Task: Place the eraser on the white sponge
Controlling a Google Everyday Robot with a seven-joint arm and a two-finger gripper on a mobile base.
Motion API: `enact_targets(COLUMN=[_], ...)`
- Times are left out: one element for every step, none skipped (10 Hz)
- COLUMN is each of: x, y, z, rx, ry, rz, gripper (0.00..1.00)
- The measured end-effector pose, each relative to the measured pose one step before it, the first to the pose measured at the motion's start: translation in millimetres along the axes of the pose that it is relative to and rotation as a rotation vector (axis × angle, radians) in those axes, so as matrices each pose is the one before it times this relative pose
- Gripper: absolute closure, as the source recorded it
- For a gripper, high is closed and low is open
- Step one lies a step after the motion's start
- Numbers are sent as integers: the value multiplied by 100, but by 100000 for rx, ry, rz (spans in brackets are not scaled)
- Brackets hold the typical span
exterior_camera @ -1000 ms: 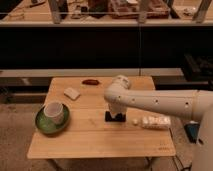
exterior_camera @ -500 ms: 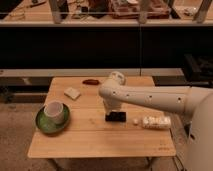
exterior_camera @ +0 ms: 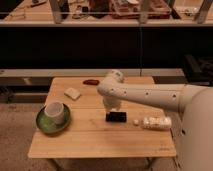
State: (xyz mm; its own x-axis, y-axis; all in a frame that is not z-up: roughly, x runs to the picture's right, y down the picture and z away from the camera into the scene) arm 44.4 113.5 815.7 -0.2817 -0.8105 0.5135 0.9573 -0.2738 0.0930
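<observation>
The eraser (exterior_camera: 116, 116) is a small flat black slab lying on the wooden table (exterior_camera: 100, 142) near its middle. My gripper (exterior_camera: 113, 110) hangs from the white arm (exterior_camera: 150, 95) directly over the eraser, well above its top. The gripper's tips show below the arm. The white sponge (exterior_camera: 72, 93) is a pale block lying at the table's back left, well apart from the eraser and the gripper.
A white cup (exterior_camera: 55, 112) stands on a green plate (exterior_camera: 45, 125) at the front left. A reddish-brown oblong thing (exterior_camera: 90, 81) lies at the back edge. A tiny white cube (exterior_camera: 136, 121) and a pale packet (exterior_camera: 157, 122) lie right of the eraser. Dark shelving stands behind.
The arm's elbow has swung a little to the left above the table. The eraser lies in the same spot.
</observation>
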Motion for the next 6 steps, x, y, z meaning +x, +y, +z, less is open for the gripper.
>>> enact_targets(x=[-998, -421, -39, 272, 370, 284], y=[-10, -7, -106, 472, -215, 25], z=[-241, -283, -478, -520, -295, -246], rx=[-138, 1364, 4210, 3943, 3721, 4922], ry=[-510, -269, -648, -789, 162, -326], rz=[-174, -1133, -6316, -13757, -9725, -12747], gripper=[43, 36, 26, 20, 20, 20])
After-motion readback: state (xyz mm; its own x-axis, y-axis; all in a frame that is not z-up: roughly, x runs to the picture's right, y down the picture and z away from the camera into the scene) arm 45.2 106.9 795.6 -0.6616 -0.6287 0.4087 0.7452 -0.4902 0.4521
